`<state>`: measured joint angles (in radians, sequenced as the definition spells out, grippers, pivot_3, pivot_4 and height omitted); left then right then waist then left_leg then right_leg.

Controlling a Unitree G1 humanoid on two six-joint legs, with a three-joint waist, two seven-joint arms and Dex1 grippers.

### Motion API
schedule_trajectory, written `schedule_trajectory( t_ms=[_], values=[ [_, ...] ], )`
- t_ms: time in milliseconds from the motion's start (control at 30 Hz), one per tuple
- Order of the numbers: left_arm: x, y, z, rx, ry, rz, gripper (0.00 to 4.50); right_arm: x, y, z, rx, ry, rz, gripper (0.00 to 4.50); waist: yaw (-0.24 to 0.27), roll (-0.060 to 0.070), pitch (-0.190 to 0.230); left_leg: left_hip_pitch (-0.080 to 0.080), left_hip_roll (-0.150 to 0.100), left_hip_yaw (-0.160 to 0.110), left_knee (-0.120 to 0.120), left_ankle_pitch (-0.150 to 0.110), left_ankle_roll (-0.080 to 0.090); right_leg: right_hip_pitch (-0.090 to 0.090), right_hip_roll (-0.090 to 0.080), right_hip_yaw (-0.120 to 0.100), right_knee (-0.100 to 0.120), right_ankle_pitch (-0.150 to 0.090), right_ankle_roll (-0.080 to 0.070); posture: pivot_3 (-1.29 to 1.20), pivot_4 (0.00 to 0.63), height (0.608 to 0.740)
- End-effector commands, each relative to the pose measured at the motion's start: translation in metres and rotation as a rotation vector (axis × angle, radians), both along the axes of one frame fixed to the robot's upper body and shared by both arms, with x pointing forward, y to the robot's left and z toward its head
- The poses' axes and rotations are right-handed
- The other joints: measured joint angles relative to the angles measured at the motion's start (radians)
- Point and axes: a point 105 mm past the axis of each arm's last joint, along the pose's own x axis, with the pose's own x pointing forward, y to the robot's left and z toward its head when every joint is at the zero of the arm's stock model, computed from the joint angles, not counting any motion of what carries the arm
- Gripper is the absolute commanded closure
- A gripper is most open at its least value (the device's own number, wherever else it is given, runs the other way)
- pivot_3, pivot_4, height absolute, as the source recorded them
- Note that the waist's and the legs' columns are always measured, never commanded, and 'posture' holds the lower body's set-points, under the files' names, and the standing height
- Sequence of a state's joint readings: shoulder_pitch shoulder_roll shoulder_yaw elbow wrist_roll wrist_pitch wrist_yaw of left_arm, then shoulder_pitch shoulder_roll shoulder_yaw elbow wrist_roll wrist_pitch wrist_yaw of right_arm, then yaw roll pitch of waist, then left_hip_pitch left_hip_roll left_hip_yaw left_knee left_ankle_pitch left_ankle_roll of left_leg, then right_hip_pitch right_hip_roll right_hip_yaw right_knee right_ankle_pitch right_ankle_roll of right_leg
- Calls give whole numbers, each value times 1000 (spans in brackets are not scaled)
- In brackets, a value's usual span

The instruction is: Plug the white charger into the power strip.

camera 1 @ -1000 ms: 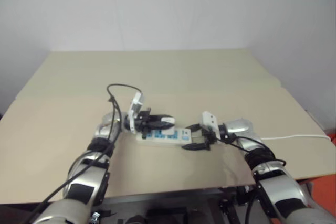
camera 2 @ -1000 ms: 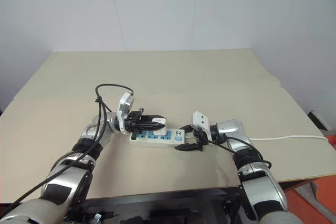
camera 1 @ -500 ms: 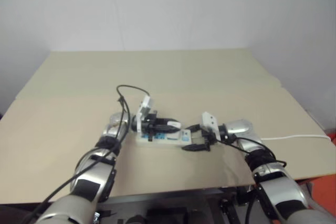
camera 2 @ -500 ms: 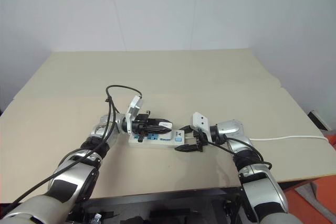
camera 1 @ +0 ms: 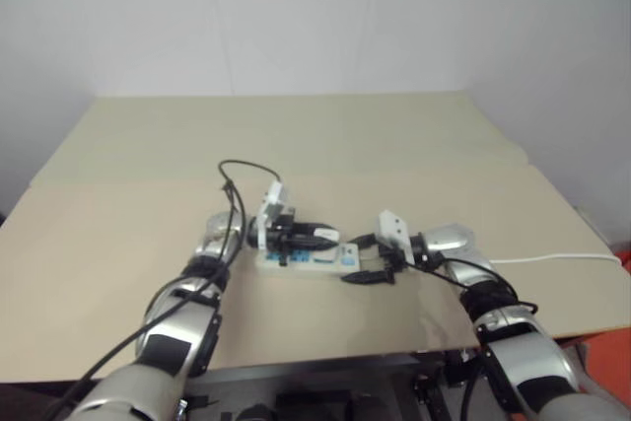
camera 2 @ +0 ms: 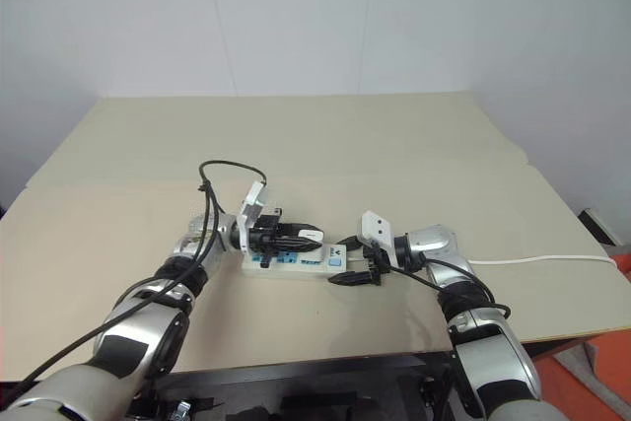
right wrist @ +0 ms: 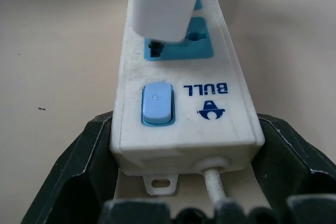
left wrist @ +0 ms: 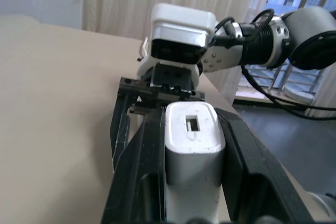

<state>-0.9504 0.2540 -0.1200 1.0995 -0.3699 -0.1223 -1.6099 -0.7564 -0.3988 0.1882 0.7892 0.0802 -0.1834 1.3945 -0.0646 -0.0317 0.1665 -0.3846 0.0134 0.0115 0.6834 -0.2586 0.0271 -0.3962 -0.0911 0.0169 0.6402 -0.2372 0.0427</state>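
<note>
On the worktop (camera 1: 118, 234), the right gripper (right wrist: 184, 182), spread wide, braces the strip (right wrist: 178, 103) by its switch end while the left gripper (left wrist: 189, 182), clamped on the charger (left wrist: 191, 150), lowers it over 1 socket; next, likely, aligned downward pressing.

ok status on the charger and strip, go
Left end effector shut on the white charger, poised over the socket nearest the switch. Right end effector braces the switch end of the power strip. Nothing in the way.
</note>
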Motion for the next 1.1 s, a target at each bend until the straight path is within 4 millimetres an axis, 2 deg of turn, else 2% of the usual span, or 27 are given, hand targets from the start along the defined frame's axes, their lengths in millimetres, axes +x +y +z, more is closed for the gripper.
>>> schedule_trajectory(
  t_ms=[33, 367, 767, 1100],
  values=[
    [2, 0, 5, 5, -37, -2, 3474, -18, 4, -32, -77, 121, 53, 1085, 0, 0, 0, 0, 0, 0, 0, 0, 0, 0, 0, 0, 0, 0, 0, 0, 150, 740],
    [2, 3, 3, 1, -42, 9, 3474, -18, 4, -32, -76, 121, 55, 1085, 0, 0, 0, 0, 0, 0, 0, 0, 0, 0, 0, 0, 0, 0, 0, 0, 150, 740],
    [-6, 17, -22, 50, -82, 40, 3474, -19, 4, -30, -59, 118, 63, 1085, -1, 0, 0, 1, 1, 0, 0, 0, 0, 0, 0, 0, 0, 0, 0, 0, 150, 740],
    [-7, 18, -26, 47, -86, 50, 3474, -20, 4, -28, -49, 107, 67, 1085, 0, 0, 0, 1, 1, 0, 0, 0, 0, 1, 0, 0, 0, 0, 0, 0, 150, 740]
  ],
)
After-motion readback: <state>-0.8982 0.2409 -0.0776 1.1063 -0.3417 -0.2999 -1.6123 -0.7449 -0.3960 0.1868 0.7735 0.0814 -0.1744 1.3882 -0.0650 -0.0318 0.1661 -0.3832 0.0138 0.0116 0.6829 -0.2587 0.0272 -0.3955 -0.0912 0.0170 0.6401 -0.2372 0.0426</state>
